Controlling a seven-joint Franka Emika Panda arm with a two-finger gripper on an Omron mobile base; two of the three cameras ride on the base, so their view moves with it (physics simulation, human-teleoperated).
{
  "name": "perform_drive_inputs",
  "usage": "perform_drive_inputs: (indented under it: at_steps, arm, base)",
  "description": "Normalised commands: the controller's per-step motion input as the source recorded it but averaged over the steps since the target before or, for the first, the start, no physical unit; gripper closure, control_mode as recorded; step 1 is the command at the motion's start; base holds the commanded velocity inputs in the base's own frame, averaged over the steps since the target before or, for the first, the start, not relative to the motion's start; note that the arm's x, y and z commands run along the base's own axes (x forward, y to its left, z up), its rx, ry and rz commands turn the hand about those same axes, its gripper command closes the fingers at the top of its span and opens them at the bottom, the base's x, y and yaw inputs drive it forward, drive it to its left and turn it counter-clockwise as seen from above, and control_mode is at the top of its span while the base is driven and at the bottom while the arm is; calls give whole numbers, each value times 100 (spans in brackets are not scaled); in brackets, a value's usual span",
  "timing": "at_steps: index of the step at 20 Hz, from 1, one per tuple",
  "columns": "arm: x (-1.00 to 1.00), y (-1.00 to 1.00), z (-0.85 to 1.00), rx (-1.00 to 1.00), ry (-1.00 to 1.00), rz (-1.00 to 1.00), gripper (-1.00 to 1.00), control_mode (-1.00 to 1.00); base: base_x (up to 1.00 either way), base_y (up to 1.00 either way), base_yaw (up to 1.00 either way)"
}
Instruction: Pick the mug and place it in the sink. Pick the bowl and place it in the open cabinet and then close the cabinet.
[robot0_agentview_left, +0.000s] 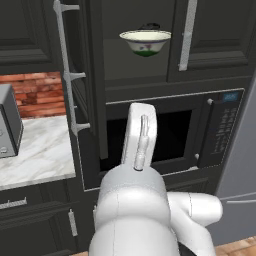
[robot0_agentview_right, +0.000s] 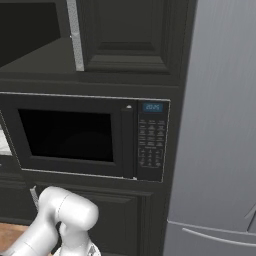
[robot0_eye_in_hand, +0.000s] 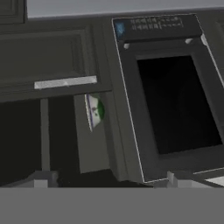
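Note:
The cream-white bowl (robot0_agentview_left: 145, 41) with a green pattern near its foot stands on the shelf of the open cabinet (robot0_agentview_left: 130, 65), above the microwave. The cabinet door (robot0_agentview_left: 92, 75) hangs swung out to the left, its long silver bar handle (robot0_agentview_left: 65, 75) facing left. In the rolled hand view the bowl (robot0_eye_in_hand: 95, 111) appears small and far off, left of the microwave. My gripper (robot0_eye_in_hand: 107, 181) is open, its fingertips (robot0_eye_in_hand: 41, 179) wide apart with nothing between them, well back from the cabinet. The mug and the sink are out of view.
A black built-in microwave (robot0_agentview_left: 170, 135) with a keypad (robot0_agentview_right: 151, 142) sits below the cabinet. Beside the opening is a shut door with a silver handle (robot0_agentview_left: 187, 35). A grey fridge (robot0_agentview_right: 220, 125) stands right. A marble counter (robot0_agentview_left: 40, 155) with a metal appliance (robot0_agentview_left: 7, 120) lies left.

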Motion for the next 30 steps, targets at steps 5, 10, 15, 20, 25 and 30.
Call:
perform_drive_inputs:
  at_steps: [5,10,15,20,25,30]
  arm:
    - [9,48,0,-4,-12,-1,-100,-100]
    - [33,43,0,-2,-8,-2,-100,-100]
    - [33,52,-1,-2,-5,-2,-100,-100]
    - [20,57,-16,-3,-1,-1,-100,-100]
    - [13,54,-23,-1,0,-2,-100,-100]
    - [40,37,-3,0,-4,-6,-100,-100]
  base:
    - [0,0,0]
    - [0,0,0]
    - [0,0,0]
    - [0,0,0]
    - [0,0,0]
    - [0,0,0]
